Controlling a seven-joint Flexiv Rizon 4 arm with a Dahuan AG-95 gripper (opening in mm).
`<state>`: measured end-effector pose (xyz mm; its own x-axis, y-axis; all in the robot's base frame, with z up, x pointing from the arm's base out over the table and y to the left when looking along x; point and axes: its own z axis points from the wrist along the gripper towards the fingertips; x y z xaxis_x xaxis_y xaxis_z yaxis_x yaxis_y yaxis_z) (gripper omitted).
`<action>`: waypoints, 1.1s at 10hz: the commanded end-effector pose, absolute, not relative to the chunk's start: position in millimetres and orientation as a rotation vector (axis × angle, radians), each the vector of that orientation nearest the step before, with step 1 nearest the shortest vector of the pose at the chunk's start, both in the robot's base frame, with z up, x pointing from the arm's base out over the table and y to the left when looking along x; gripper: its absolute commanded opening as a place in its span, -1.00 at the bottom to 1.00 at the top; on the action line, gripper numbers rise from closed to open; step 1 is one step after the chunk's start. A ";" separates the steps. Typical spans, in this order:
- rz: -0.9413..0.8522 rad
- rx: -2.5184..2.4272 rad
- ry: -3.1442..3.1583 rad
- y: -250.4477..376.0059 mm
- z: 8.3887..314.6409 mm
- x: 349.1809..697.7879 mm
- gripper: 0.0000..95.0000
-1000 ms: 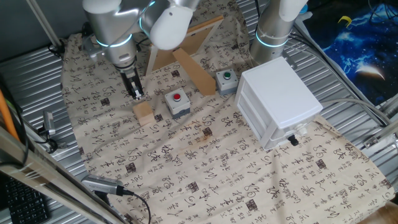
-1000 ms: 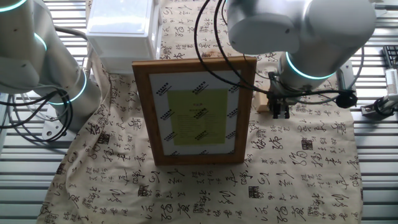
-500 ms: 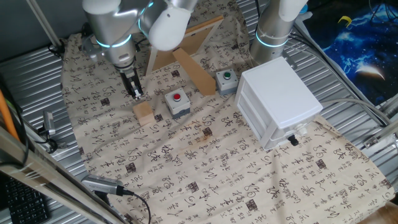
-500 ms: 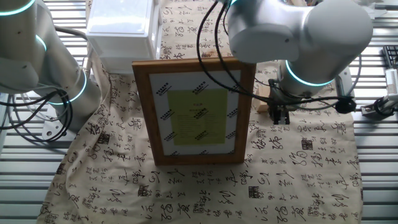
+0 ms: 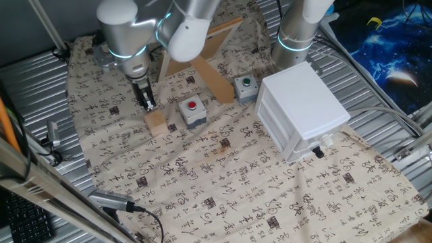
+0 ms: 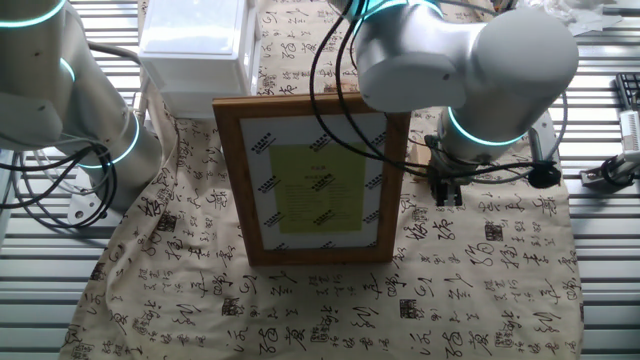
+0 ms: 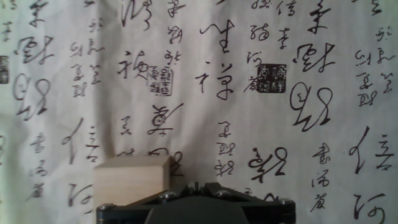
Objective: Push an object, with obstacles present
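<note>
The small tan wooden block point(image 5: 156, 121) lies on the patterned cloth, left of the grey box with the red button point(image 5: 193, 111). My gripper point(image 5: 149, 104) points down just behind the block's far edge, fingers together and holding nothing. In the hand view the block point(image 7: 132, 180) sits at the lower left, beside my shut gripper point(image 7: 194, 185) at the bottom edge. In the other fixed view my gripper point(image 6: 447, 195) hangs right of the wooden frame point(image 6: 314, 178); the block is partly hidden there.
The grey box with the green button point(image 5: 245, 86) stands right of the frame's strut point(image 5: 210, 77). The large white drawer cabinet point(image 5: 304, 111) fills the right side. A second robot base point(image 5: 297, 34) stands behind it. The cloth ends at ribbed metal on the left point(image 5: 40, 101).
My arm's upper links have turned and the gripper has shifted slightly down in the other fixed view. The block has not visibly moved.
</note>
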<state>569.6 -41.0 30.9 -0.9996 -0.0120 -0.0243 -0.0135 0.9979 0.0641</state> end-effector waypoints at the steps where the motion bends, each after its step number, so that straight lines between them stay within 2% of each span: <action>1: 0.100 -0.003 3.108 -35.7 30.7 568.9 -1.00; 11: 0.130 0.073 3.080 0.4 37.6 564.6 -1.00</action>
